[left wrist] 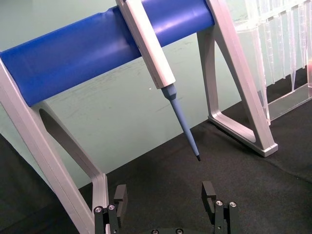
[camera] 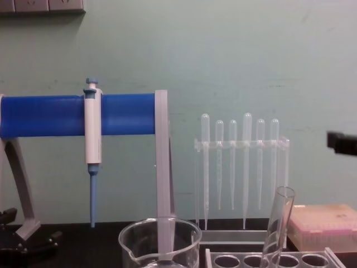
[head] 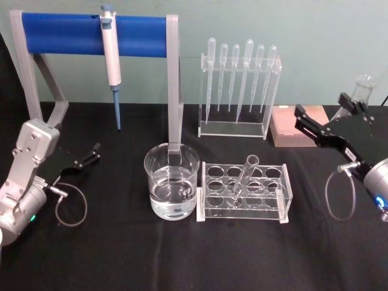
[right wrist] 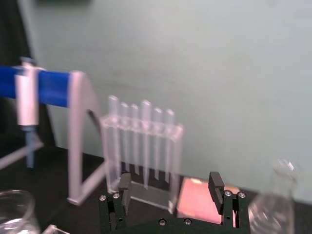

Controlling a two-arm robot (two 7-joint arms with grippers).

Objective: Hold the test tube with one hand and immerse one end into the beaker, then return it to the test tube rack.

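Your test tube [head: 245, 178] leans in a hole of the clear rack [head: 244, 193], open rim upward and clear of the rack top, which leaves its upper length free for a side grasp. The beaker [head: 171, 180] stands just beside the rack, on the robot's left of it, partly filled with clear liquid, so the transfer looks short. Your right gripper [head: 325, 125] hovers well apart from the rack, on its right and farther back, with fingers spread and holding nothing. Your left gripper [head: 85, 157] rests low at the table's left, fingers likewise spread, apparently parked. The tube is not yet grasped.
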